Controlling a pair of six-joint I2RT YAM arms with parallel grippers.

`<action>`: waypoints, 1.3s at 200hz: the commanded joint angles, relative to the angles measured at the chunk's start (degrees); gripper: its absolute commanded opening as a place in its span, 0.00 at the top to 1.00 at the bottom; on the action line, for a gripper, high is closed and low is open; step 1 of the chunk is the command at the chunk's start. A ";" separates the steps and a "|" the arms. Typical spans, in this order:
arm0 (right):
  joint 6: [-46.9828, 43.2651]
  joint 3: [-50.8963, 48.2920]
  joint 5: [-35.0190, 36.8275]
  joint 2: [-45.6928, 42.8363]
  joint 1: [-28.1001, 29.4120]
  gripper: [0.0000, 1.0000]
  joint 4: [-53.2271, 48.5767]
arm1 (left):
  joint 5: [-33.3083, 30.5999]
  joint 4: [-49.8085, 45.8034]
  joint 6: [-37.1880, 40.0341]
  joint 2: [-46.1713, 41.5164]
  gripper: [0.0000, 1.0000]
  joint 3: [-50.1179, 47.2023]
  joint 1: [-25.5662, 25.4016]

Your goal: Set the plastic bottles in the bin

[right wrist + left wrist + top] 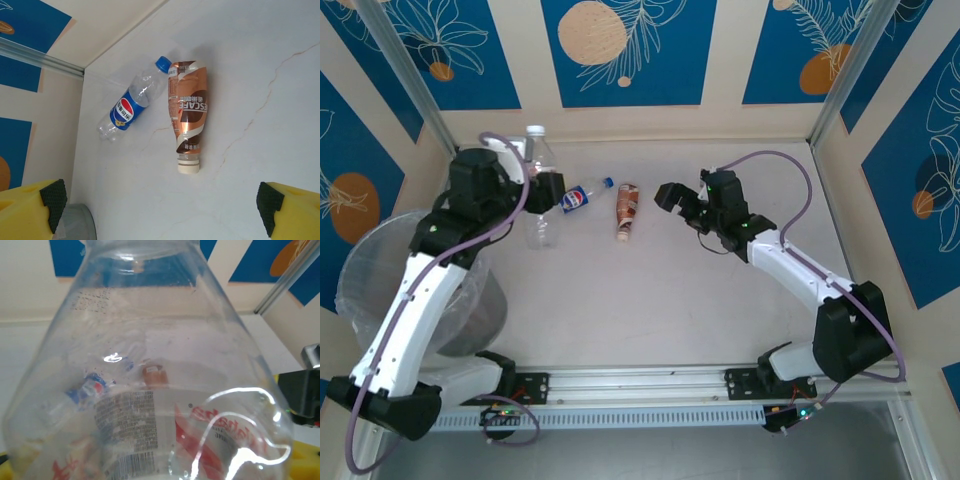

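My left gripper [542,190] is shut on a tall clear bottle [540,225] with a white cap and a red-and-white label [220,435]. This bottle is very close in the left wrist view. A blue-labelled bottle [582,195] [129,105] with a blue cap lies on the table just right of it. Beside that lies a brown-labelled bottle [626,210] [187,112] with a white cap. My right gripper [672,198] [160,210] is open, hovering right of the brown bottle with nothing between its pads. The bin [380,270], lined with clear plastic, stands at the left under my left arm.
Walls with blue panels close in the table at the back and both sides, and a metal rail [640,380] runs along the near edge. The white tabletop [650,300] is bare between the arms except for the blue-labelled and brown-labelled bottles.
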 commanded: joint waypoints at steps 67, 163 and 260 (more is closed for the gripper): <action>-1.68 2.74 -2.59 1.61 -0.59 0.00 -0.18 | -20.46 -11.43 3.51 -6.43 0.38 6.86 6.78; -0.73 3.01 -4.77 2.56 -1.09 0.00 -0.74 | -35.95 -9.00 7.91 -9.99 0.39 7.70 10.27; -0.80 3.94 -5.47 3.45 -1.22 0.01 -2.09 | -44.32 -4.74 9.61 -12.61 0.36 -5.76 12.26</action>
